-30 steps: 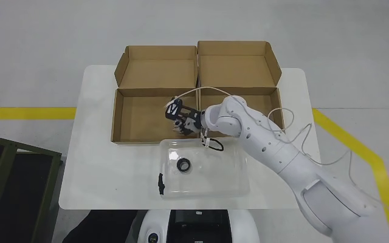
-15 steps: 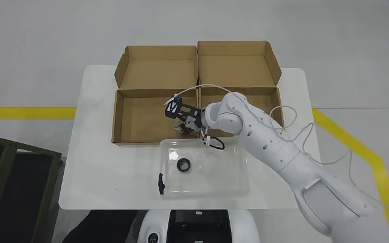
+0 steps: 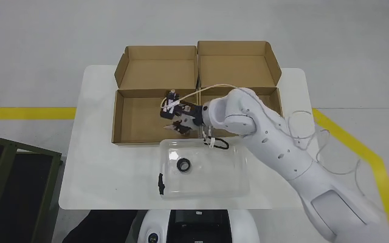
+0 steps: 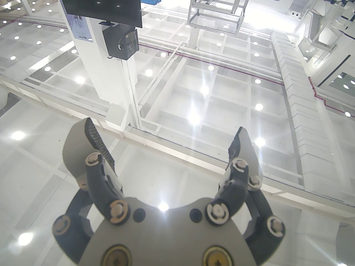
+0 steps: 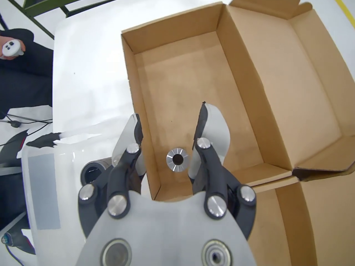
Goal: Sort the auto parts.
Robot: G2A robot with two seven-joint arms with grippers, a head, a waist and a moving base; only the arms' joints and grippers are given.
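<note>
The right gripper (image 5: 169, 112) is partly open and empty, the arm stretched from the top view's lower right to just left of centre, over the left cardboard box (image 3: 130, 121). A silver sleeve (image 5: 177, 160) is seen inside that box, under the spread fingers. The left gripper (image 4: 164, 125) is turned towards the ceiling, spread wide

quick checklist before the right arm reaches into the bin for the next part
1. Right gripper open and empty: ok, jaws apart above the left box.
2. Silver sleeve inside the left box: ok, lying on its floor, apart from both fingers.
3. Parts waiting in the clear bin: ok, a black ring lies there.
4. Left gripper out of the way: ok, open, pointing at the ceiling.
5. Right box contents: cannot tell, the arm covers most of it.
</note>
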